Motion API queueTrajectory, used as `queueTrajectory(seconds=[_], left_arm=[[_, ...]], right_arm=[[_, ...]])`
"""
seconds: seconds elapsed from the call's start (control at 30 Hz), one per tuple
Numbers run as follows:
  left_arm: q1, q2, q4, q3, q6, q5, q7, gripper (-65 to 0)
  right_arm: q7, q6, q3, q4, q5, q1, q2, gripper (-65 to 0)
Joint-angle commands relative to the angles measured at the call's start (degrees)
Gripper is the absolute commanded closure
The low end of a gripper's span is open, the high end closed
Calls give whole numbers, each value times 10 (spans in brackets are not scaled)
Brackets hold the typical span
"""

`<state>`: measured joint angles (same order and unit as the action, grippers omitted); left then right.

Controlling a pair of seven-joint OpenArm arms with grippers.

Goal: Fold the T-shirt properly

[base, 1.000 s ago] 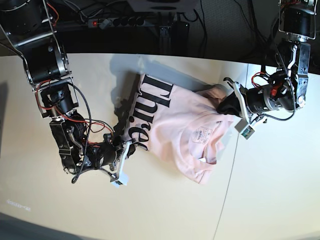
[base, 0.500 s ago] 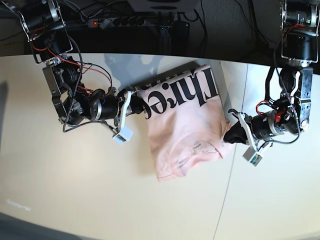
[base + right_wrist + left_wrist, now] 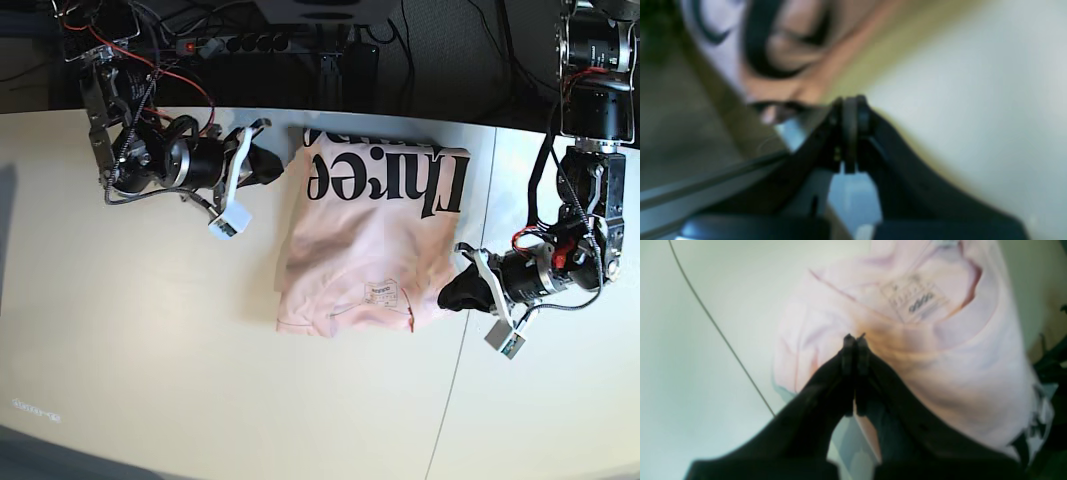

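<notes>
The pale pink T-shirt (image 3: 360, 240) lies folded in the middle of the table, with the black "three" lettering along its far edge and the neck label toward the front. My left gripper (image 3: 447, 294) is at the shirt's front right edge. In the left wrist view its jaws are shut (image 3: 853, 338) with the pink fabric (image 3: 940, 356) lying flat beyond the tips. My right gripper (image 3: 274, 165) is at the shirt's far left corner. In the right wrist view, which is blurred, it is shut (image 3: 850, 100) on nothing near the shirt's edge beside the lettering (image 3: 773, 50).
A thin seam (image 3: 455, 380) runs down the table on the right, just beside the left gripper. A power strip (image 3: 235, 44) and cables lie behind the table's back edge. Bare tabletop (image 3: 150, 360) fills the front and left.
The shirt has turned clockwise, so the lettering went from its left side to the far edge. My right gripper swung toward the back, my left gripper toward the front. The shirt now lies flatter.
</notes>
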<state>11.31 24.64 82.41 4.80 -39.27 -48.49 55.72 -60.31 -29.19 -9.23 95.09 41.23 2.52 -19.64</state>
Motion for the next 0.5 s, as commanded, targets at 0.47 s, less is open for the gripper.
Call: queueTrajectory(seconds=[0.47], left_arm=[[-49, 62, 55, -162, -7, -172, 170, 0]], right_arm=[[-1, -27, 67, 80, 36, 38, -2, 0]])
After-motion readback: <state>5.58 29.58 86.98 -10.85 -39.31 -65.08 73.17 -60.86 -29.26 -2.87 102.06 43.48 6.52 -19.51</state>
